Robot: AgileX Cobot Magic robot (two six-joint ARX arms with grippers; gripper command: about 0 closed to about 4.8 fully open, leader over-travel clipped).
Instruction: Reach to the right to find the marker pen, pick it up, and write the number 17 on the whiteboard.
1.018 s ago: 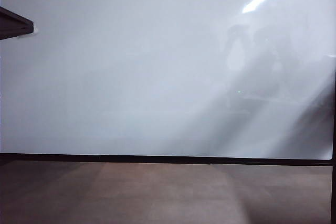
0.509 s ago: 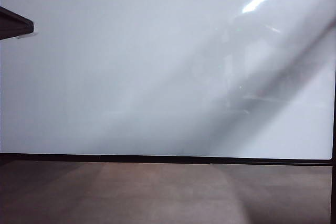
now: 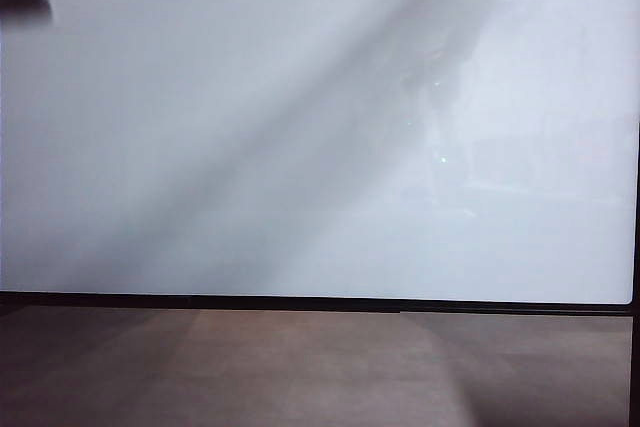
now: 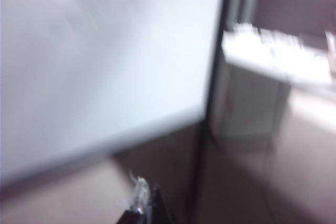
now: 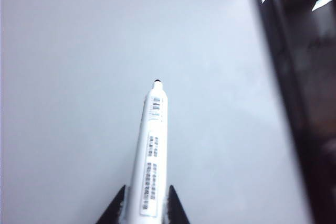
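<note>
Filling most of the exterior view, the whiteboard stands upright behind the brown worktop, its black frame along the lower edge; no digits are visible on it. The marker pen is clamped between the fingers of the right gripper, its long axis running straight out from the fingers with the dark tip leading toward the white surface. Whether the tip touches the board cannot be told. The right arm is judged the one to write; the coming move turns on closing that tip onto the panel.

The exterior view shows neither pen nor right gripper, only faint reflections. The left gripper appears blurred near the board's corner; its finger state cannot be told.
</note>
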